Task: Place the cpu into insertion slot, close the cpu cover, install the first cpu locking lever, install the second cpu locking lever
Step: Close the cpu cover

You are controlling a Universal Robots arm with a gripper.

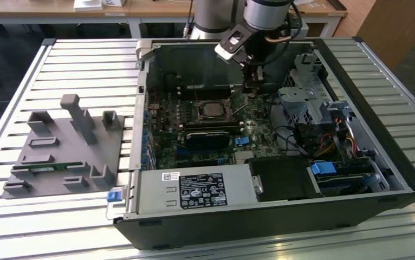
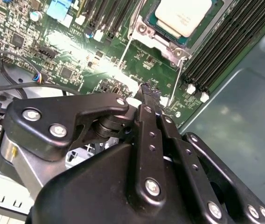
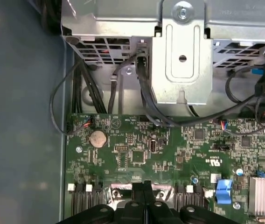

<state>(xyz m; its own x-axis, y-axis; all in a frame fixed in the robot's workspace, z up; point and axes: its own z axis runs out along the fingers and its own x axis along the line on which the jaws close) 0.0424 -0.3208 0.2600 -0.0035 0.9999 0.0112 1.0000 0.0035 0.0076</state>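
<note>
The cpu (image 2: 184,14), with its pale silver top, sits in the insertion slot (image 1: 209,118) on the green board inside the open computer case. The silvery cpu cover (image 2: 167,44) lies as a frame around it. Two thin wire levers run out from the socket's corners, one lever (image 2: 124,53) on the far side and one lever (image 2: 175,81) ending beside my fingertips. My gripper (image 2: 147,88) is shut with nothing visible between its black fingers. It hangs just above the board beside the socket. It also shows reaching down into the case (image 1: 251,91) and past the ends of the memory slots (image 3: 144,185).
A metal drive cage (image 3: 181,51) with black cables stands close by the gripper. Memory slots (image 2: 221,51) flank the socket. A power supply (image 1: 193,189) fills the case's near side. A grey fixture block (image 1: 63,151) lies on the slatted table at the exterior view's left.
</note>
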